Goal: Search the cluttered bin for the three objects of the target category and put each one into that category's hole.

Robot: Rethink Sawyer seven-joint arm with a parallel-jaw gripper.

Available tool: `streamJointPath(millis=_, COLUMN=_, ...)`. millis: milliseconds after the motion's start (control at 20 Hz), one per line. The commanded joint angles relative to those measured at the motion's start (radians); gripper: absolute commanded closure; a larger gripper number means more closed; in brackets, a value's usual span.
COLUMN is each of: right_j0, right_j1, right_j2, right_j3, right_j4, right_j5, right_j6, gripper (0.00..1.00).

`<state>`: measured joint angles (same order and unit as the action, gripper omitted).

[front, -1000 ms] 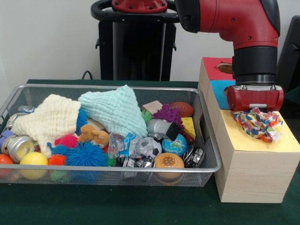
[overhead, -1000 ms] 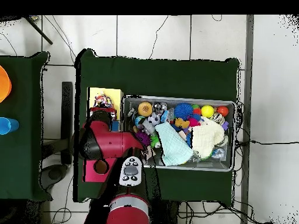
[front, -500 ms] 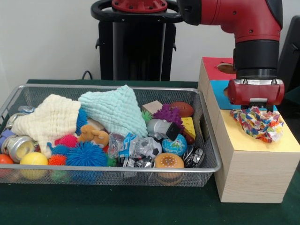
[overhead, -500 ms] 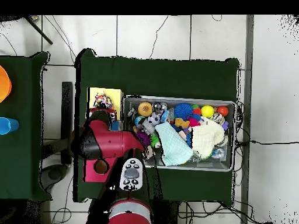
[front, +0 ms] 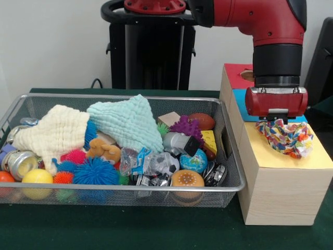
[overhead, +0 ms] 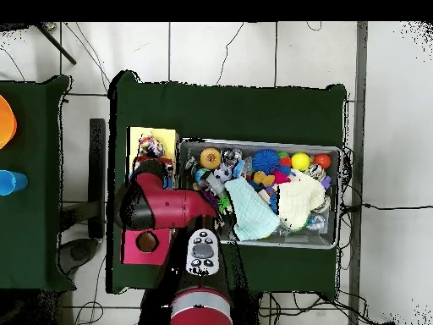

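Silver mesh bin (front: 31, 104) well off to the gripper's side, still packed with clutter.
Yellow-topped box (front: 270, 156) right below the gripper (front: 276, 119), confetti piece (front: 287, 137) heaped under it, covering the hole I'd guess. Grip state: can't tell.

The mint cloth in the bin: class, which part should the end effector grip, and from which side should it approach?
Grip the raised ridge near the top of the mint cloth, coming straight down from above. It lies draped in a peaked heap over other items in the bin, so the peak offers a loose fold to pinch, while its edges are probably crowded by the cream cloth and toys.
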<state>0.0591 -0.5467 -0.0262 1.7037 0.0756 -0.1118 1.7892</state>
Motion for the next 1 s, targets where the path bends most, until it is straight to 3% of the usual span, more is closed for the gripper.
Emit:
streamJointPath(millis=50, right_j0=-0.048, right_j1=0.021, right_j2=0.032, right_j3=0.053, right_j4=0.018, right_j5=0.119, right_j6=0.157, gripper=1.00)
streamJointPath(millis=350, right_j0=-0.031, right_j1=0.011, right_j2=0.014, right_j3=0.042, right_j4=0.029, right_j5=0.135, right_j6=0.155, gripper=1.00)
streamJointPath(millis=650, right_j0=0.030, right_j1=-0.104, right_j2=-0.031, right_j3=0.089, right_j4=0.055, right_j5=0.263, right_j6=0.170, gripper=1.00)
streamJointPath(millis=1000, right_j0=0.020, right_j1=-0.199, right_j2=-0.001, right_j3=0.149, right_j4=0.052, right_j5=0.335, right_j6=0.183, gripper=1.00)
